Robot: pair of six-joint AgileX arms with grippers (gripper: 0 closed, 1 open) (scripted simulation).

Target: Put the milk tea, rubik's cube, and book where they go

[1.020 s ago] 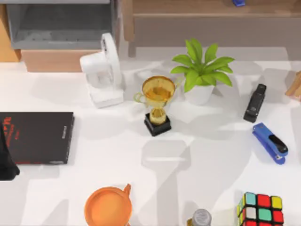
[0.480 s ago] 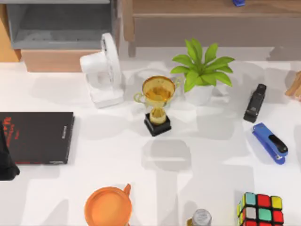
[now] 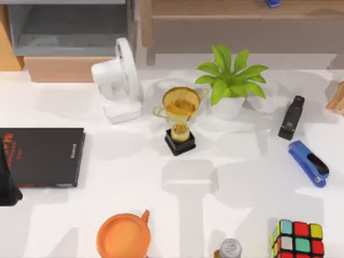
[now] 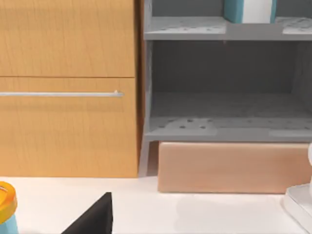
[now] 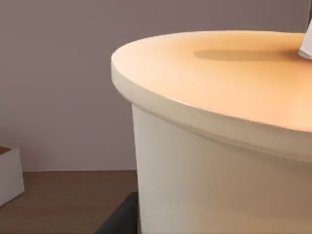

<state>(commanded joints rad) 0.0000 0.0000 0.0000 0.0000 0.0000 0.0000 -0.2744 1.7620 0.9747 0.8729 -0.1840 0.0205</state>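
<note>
Fingers' opening: cannot tell for either arm; left arm (image 3: pixel 6 183) sits low at the table's left edge.

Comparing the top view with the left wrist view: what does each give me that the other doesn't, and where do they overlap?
Top view, not left wrist: the rubik's cube at the table's near right, the trophy, the plant and the blue stapler.
Left wrist, not top: the teal and white object standing on the upper shelf, and the wooden cabinet with its drawer handle.
Both: the grey shelf unit, the wooden box under it and the white fan.
</note>
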